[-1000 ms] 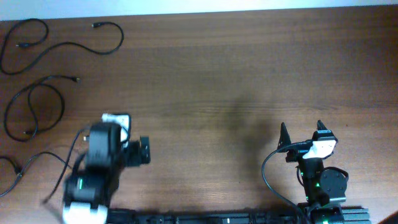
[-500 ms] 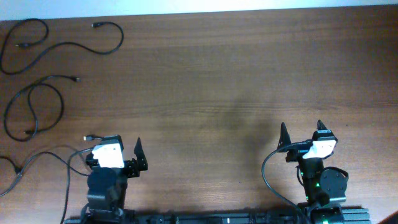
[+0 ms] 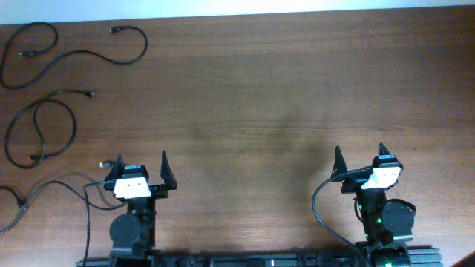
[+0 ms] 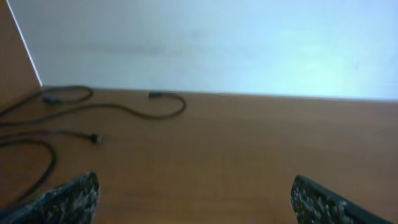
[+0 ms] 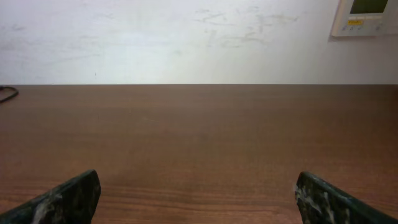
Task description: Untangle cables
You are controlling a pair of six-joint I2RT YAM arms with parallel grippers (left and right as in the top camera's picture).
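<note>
Several thin black cables lie spread apart on the left of the brown table. One is a long wavy cord at the far corner (image 3: pixel 30 44), one a loop (image 3: pixel 44 126), and one lies near the front edge (image 3: pixel 44 185). My left gripper (image 3: pixel 141 159) is open and empty at the front left, right of the cables. The left wrist view shows the wavy cord (image 4: pixel 177 109) and a plug end (image 4: pixel 96 138) ahead of the open jaws (image 4: pixel 196 199). My right gripper (image 3: pixel 360 152) is open and empty at the front right (image 5: pixel 196 199).
The brown wooden table (image 3: pixel 260 96) runs to a white wall at the back (image 5: pixel 186 37). A wall panel (image 5: pixel 367 15) shows at the top right of the right wrist view. The arm bases stand at the front edge.
The left hand has tilted up from pointing down toward the table back to facing straight ahead, its gripper open and empty. The right arm and the cables have not moved.
</note>
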